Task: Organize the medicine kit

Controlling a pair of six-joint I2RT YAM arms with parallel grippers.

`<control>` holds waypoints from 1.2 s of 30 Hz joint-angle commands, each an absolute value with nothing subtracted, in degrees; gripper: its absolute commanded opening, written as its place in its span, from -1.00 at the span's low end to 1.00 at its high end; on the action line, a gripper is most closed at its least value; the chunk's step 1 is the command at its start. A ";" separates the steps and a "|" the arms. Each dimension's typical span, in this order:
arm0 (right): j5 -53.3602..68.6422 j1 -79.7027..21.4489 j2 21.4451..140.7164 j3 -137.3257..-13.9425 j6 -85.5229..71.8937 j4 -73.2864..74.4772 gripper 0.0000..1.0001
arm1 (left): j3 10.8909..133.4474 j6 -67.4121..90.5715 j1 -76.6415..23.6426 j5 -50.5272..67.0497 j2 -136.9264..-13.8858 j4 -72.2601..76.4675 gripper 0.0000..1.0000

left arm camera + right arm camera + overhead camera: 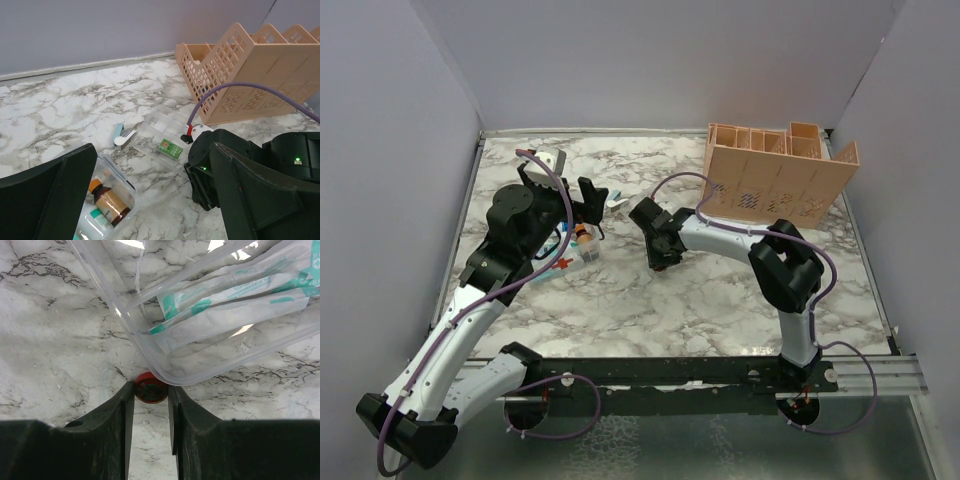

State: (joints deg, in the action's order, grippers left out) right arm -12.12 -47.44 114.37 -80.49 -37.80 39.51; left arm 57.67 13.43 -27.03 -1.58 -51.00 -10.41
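Note:
The medicine kit [118,181], a clear plastic box, lies open on the marble table, holding a brown bottle [107,201] with an orange cap. A clear shallow tray [150,131] beside it carries a small green box [169,148]. My left gripper [152,146] hovers open above them, at the kit's far side in the top view [595,195]. My right gripper [151,390] is low on the table, its fingertips on both sides of a small red round tin [151,388]. The tin sits against the rounded corner of a clear container [150,357] holding white-and-green packets [235,295].
A peach slotted organizer [775,175] stands at the back right, just behind the right arm. A small white-and-blue item [122,136] lies by the tray's far-left end. Grey walls close off the table on the left, back and right.

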 commanded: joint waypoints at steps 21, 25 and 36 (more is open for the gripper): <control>-31.82 -47.59 106.11 -83.74 -38.81 37.26 -0.50 | 58.20 14.10 -27.25 -1.61 -51.29 -9.32 0.98; -35.61 -46.00 109.12 -88.59 -38.73 39.16 -0.50 | 58.18 14.17 -27.25 -1.65 -51.07 -9.62 0.98; -33.35 -39.45 114.67 -93.34 -37.35 36.92 -0.48 | 58.26 14.27 -27.25 -1.87 -50.80 -9.61 0.98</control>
State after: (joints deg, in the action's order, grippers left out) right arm -32.51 -41.63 112.01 -91.18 -37.32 38.37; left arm 57.67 13.67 -27.03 -1.56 -51.46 -10.41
